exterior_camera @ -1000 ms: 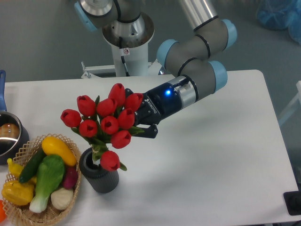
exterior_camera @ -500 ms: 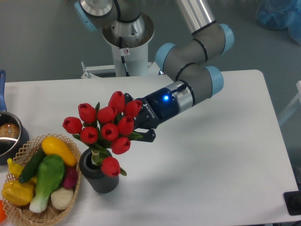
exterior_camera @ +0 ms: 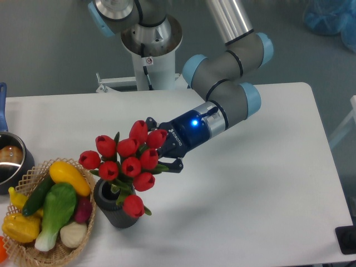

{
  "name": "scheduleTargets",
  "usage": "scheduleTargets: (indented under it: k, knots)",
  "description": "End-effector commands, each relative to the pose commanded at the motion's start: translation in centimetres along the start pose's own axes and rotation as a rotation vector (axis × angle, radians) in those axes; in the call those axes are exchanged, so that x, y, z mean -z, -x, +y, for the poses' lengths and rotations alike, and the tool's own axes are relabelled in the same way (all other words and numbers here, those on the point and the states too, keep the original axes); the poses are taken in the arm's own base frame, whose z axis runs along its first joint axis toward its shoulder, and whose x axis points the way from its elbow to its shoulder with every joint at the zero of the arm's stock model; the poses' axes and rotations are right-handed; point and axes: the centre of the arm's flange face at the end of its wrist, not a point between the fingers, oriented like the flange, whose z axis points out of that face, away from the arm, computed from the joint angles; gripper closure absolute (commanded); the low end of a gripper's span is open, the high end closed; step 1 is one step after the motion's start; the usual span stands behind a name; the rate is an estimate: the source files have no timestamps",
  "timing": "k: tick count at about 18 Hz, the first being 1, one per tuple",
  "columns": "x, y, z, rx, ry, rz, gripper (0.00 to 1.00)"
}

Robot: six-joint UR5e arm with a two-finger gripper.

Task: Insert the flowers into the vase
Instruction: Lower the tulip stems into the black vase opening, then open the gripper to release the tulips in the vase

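White table (exterior_camera: 261, 183) with vase (exterior_camera: 118, 210), basket (exterior_camera: 33, 253), pot (exterior_camera: 12, 161)

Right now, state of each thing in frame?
flowers: held tilted, stems in the vase mouth
vase: upright on the table
gripper: shut on flowers
basket: full of vegetables
pot: uncovered, at the left edge

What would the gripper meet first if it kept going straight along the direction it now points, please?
The gripper points roughly level and to the left, shut on the flowers, whose stems already sit in the vase. Going on, the gripper itself would probably pass above the vase and the basket, meeting neither, though depth is uncertain.
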Motion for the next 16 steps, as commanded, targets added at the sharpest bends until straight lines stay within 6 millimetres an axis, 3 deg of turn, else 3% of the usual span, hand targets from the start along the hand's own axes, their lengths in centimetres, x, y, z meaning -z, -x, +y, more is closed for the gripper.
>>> scheduleTargets:
  k: [7, 12, 13, 15, 16]
  knots:
    - [-1.5, 0.9, 3.8, -0.038, 0.102, 0.011, 0.98]
    - [-1.6, 1.1, 4.3, -0.075, 0.134, 0.011, 0.78]
    - [-1.6, 1.2, 4.5, -0.077, 0.142, 0.010, 0.72]
    - [-1.4, 1.2, 4.6, -0.078, 0.149, 0.006, 0.29]
    - [-1.2, 1.2, 4.6, -0.078, 0.149, 0.003, 0.20]
